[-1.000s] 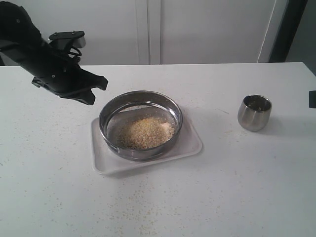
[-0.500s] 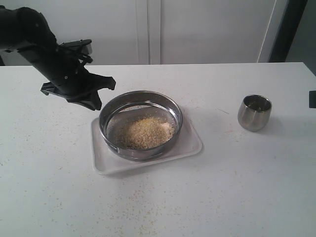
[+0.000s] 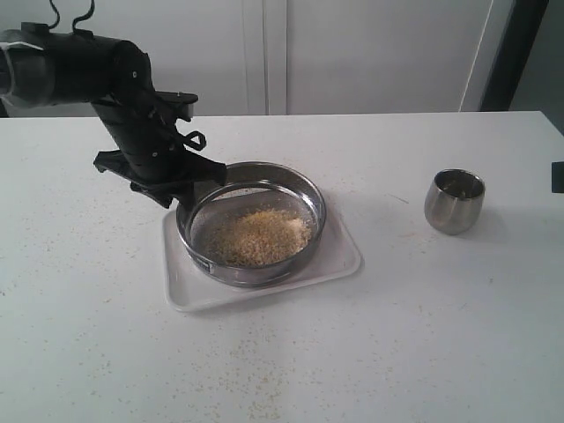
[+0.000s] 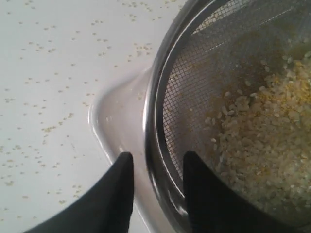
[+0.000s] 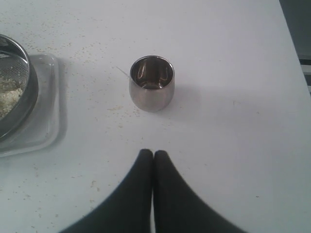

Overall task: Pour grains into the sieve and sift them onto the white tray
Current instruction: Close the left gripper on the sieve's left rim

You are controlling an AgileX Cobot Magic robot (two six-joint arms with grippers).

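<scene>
The steel sieve point(image 3: 314, 199) stands on the white tray point(image 3: 339, 257) with a heap of grains point(image 3: 260, 236) on its mesh. My left gripper point(image 3: 191, 185) is open at the sieve's left rim. In the left wrist view the left gripper point(image 4: 156, 158) straddles the sieve's rim point(image 4: 159, 87): one finger is outside over the tray point(image 4: 116, 121), the other inside over the mesh, near the grains point(image 4: 262, 131). My right gripper point(image 5: 153, 153) is shut and empty, hovering over bare table short of the steel cup point(image 5: 151, 82).
The small steel cup point(image 3: 454, 201) stands upright on the table to the right of the tray. Stray grains are scattered over the white tabletop point(image 3: 264, 388), mostly in front of the tray. The sieve's far edge point(image 5: 26, 92) shows in the right wrist view.
My left arm has swung down and to the right, from above the table's left side to the sieve's rim. Its jaws have gone from shut to open. The right gripper has stayed put.
</scene>
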